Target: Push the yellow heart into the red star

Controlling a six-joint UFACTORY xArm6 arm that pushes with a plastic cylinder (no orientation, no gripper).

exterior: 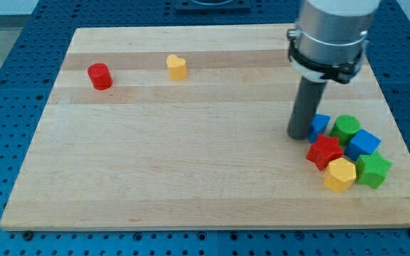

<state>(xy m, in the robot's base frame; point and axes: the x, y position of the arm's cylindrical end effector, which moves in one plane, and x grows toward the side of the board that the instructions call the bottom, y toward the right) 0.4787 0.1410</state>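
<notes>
While resting on the wooden board [191, 156] at the view's right, my tip [299, 134] touched or nearly touched a small blue block [321, 124]; bare rod, nothing held. Red star [324, 151] just below, clustered with yellow hexagon [340, 175], green cylinder [347, 127], blue cube [364, 143], green star [373, 171]. Yellow heart [177, 67] well apart, near the top; red cylinder [100, 76] left of it.
</notes>
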